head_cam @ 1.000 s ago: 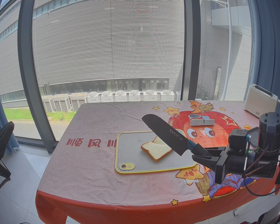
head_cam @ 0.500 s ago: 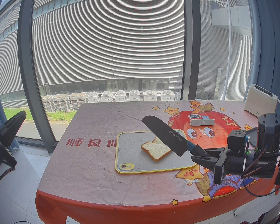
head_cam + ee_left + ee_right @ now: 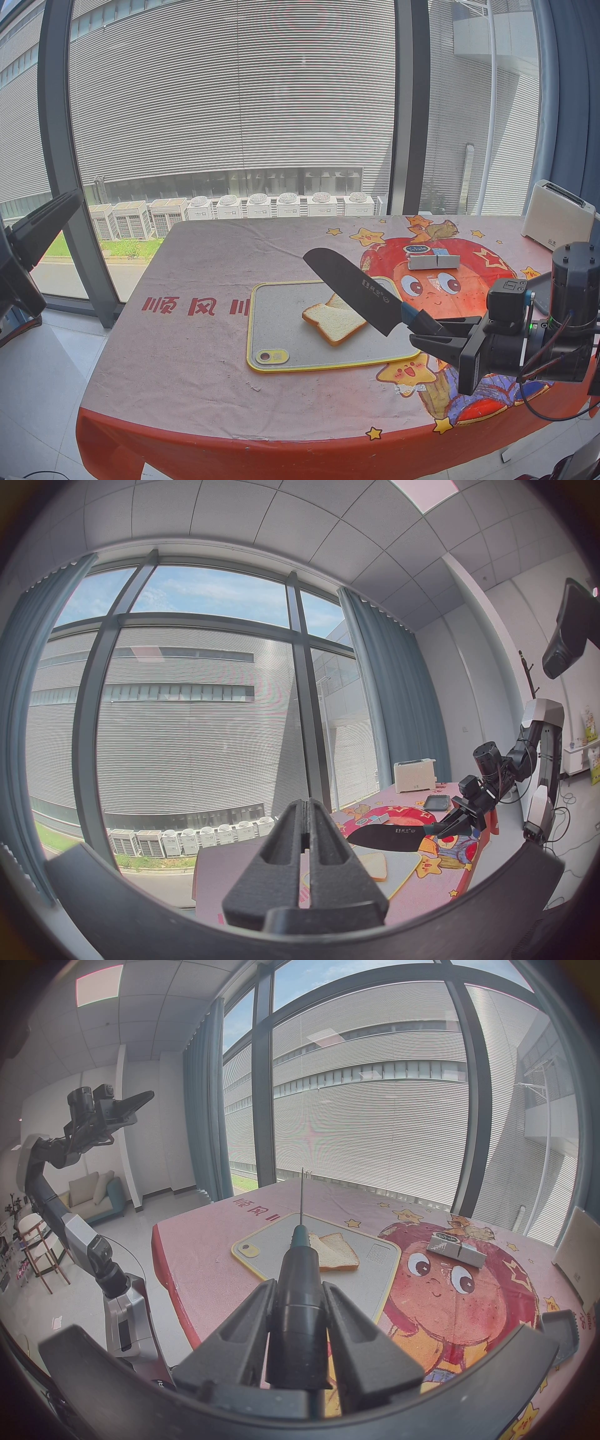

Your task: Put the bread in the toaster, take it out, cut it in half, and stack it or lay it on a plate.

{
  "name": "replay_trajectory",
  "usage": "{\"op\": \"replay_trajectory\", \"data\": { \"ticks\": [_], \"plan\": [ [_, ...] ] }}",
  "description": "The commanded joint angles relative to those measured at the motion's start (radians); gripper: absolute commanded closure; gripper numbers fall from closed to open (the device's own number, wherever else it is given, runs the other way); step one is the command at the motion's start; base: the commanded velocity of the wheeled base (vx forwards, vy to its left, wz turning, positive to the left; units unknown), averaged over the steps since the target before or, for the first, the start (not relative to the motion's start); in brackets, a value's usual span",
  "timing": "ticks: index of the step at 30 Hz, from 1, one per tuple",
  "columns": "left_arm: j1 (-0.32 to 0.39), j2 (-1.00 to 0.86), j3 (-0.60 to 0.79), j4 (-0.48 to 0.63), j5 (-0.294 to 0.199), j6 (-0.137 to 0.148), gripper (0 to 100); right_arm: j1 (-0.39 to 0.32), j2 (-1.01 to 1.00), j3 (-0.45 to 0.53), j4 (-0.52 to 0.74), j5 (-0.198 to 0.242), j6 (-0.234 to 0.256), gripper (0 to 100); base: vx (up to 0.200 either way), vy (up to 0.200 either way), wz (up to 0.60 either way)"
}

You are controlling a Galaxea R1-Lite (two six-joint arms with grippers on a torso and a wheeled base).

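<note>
Above one cutting board [image 3: 281, 337] with bread [image 3: 334, 322] — one knife [image 3: 356, 287] clamped in right gripper [image 3: 437, 331]; left gripper [image 3: 308, 808] closed.

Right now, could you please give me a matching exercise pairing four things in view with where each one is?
Things:
1. knife
2. bread
3. toaster
4. left claw

Places:
A. lying on the cutting board
B. at the far right corner of the table
C. up in the air off the table's left side, shut and empty
D. gripped by the right claw, blade above the board

Pairs: 1-D; 2-A; 3-B; 4-C
</note>
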Motion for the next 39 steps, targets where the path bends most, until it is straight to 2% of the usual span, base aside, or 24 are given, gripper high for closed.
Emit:
{"op": "replay_trajectory", "data": {
  "ticks": [1, 5, 12, 15, 17, 19, 20, 21, 22, 27, 34, 39],
  "plan": [
    [-0.013, 0.075, -0.031, -0.027, -0.004, -0.002, 100, -0.001, 0.003, 0.001, 0.0, 0.001, 0.0, 100, 0.0, 0.0, 0.0],
    [-0.013, 0.144, -0.061, -0.093, -0.004, -0.003, 100, -0.002, 0.0, -0.001, 0.0, -0.001, 0.0, 100, 0.0, 0.0, 0.0],
    [-0.026, 0.217, -0.13, -0.097, -0.001, -0.006, 100, -0.005, 0.002, -0.001, 0.0, -0.001, 0.0, 100, 0.0, 0.0, 0.0],
    [-0.046, 0.227, -0.157, -0.097, 0.007, -0.023, 100, -0.01, 0.0, -0.004, 0.0, -0.001, 0.0, 100, 0.0, 0.0, 0.0],
    [-0.064, 0.24, -0.183, -0.097, 0.013, -0.085, 100, -0.013, 0.0, -0.009, 0.0, -0.001, 0.0, 100, 0.0, 0.0, 0.0],
    [-0.069, 0.241, -0.191, -0.096, 0.024, -0.129, 100, -0.015, 0.002, -0.009, 0.0, -0.001, 0.0, 100, 0.0, 0.0, 0.0],
    [-0.07, 0.241, -0.202, -0.093, 0.035, -0.167, 100, -0.015, 0.002, -0.007, 0.0, -0.001, 0.0, 100, 0.0, 0.0, 0.0],
    [-0.07, 0.241, -0.202, -0.093, 0.035, -0.167, 100, -0.015, 0.002, -0.007, 0.0, -0.001, 0.0, 100, 0.0, 0.0, 0.0],
    [-0.072, 0.249, -0.219, -0.091, 0.033, -0.189, 100, -0.013, 0.002, -0.007, 0.0, -0.001, 0.0, 100, 0.0, 0.0, 0.0],
    [-0.07, 0.292, -0.24, -0.101, 0.032, -0.187, 100, -0.013, 0.003, -0.009, 0.0, -0.001, 0.0, 100, 0.0, 0.0, 0.0],
    [-0.07, 0.292, -0.15, -0.114, 0.001, -0.19, 100, -0.013, 0.012, -0.01, 0.0, -0.002, 0.0, 100, 0.0, 0.0, 0.0],
    [-0.072, 0.318, -0.093, -0.116, -0.008, -0.181, 100, -0.007, 0.045, -0.012, -0.005, -0.013, 0.002, 100, 0.0, 0.0, 0.0]
  ]
}}
